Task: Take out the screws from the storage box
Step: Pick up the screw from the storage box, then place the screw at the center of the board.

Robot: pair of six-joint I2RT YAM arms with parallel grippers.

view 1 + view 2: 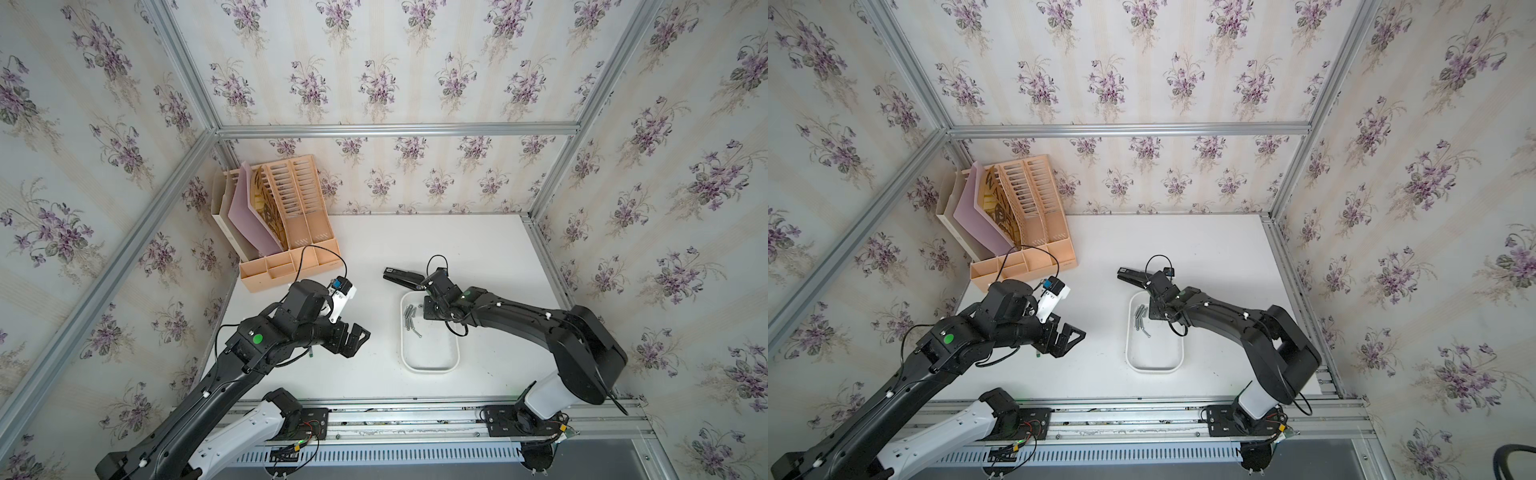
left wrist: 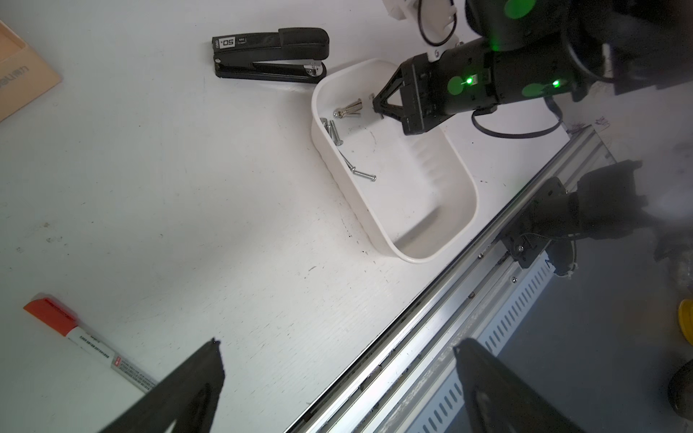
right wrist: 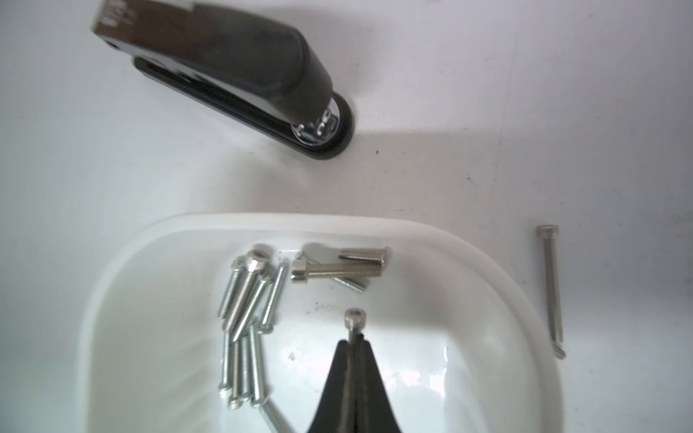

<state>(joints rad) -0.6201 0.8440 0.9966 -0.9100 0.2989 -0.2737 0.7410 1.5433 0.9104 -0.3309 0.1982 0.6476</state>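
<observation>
My right pincer [image 3: 355, 343] is closed on one screw [image 3: 355, 316] inside the storage box [image 3: 262, 219]; other screws [image 3: 245, 296] lie loose inside it. My left pincer [image 2: 337, 343] stands open, empty, near that box.

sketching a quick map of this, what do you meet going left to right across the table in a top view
organizer → left gripper → box; stapler left out, it overlaps the box

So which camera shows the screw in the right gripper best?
The right wrist view: the screw pokes head-first from the shut right gripper over the box. The left wrist view shows just a speck at the tips; in both top views the arm hides it.
</observation>
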